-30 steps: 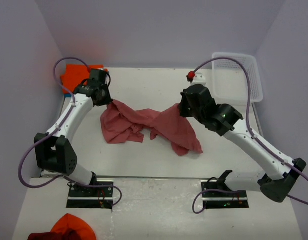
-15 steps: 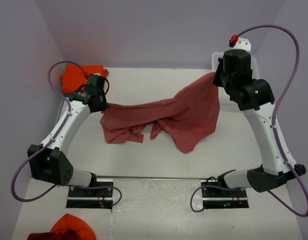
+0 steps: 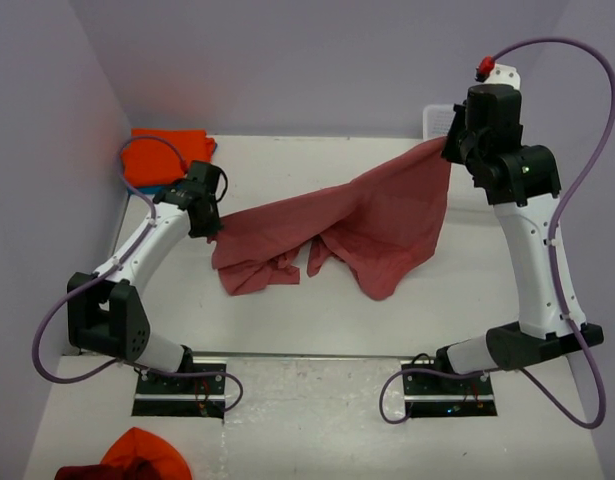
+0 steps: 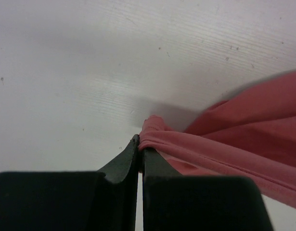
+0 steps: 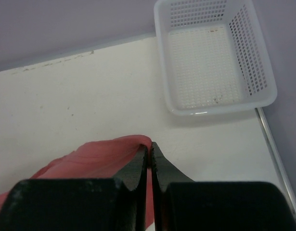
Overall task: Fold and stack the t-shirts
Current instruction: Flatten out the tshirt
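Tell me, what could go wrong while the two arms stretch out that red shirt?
1. The left gripper and right gripper each pinch only a thin edge of the salmon-red t-shirt; pulling harder might slip it free.
2. Its lower part lies bunched on the table, so it may lay down twisted.
3. The white basket sits just beyond the right gripper; swinging cloth could catch it.

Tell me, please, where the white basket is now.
In the right wrist view the white basket sits at the table's far right corner, beyond the right gripper pinching the salmon t-shirt.
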`<state>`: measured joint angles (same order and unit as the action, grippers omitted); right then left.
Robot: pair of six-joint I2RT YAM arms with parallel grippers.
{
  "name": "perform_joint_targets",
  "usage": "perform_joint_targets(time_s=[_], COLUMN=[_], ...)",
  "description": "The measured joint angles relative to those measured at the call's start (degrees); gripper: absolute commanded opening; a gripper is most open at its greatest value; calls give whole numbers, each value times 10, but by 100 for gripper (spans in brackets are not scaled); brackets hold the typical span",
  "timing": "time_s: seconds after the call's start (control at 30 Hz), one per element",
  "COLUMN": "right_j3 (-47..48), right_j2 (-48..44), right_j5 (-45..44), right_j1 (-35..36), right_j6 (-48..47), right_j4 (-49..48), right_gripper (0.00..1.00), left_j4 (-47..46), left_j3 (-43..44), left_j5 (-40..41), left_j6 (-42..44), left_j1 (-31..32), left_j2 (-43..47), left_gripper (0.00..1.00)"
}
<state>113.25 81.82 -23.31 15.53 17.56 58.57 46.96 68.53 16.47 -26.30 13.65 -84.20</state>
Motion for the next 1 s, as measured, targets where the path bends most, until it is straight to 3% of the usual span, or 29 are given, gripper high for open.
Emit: perform_joint_targets(time_s=[0.13, 0.33, 0.53, 0.8, 1.0], right_j3=[51, 115, 101, 171, 177], right_j2=[30, 47, -4, -87, -161], right_j5=[12, 49, 80, 145, 212], right_j1=[-22, -32, -34, -36, -36], right_j6=[-12, -35, -62, -105, -120], right_j4=[13, 5, -41, -84, -111], right_gripper=[0, 0, 0, 0, 0], left_j4=[1, 46, 48, -11, -64], left_j3=[-2, 51, 129, 238, 280], left_j5=[28, 141, 221, 240, 205], left_j6=[-2, -23, -24, 49, 109], left_j1=[1, 23, 27, 28, 29], left_j2=[-13, -14, 83, 210, 264], left_gripper=[0, 0, 0, 0, 1])
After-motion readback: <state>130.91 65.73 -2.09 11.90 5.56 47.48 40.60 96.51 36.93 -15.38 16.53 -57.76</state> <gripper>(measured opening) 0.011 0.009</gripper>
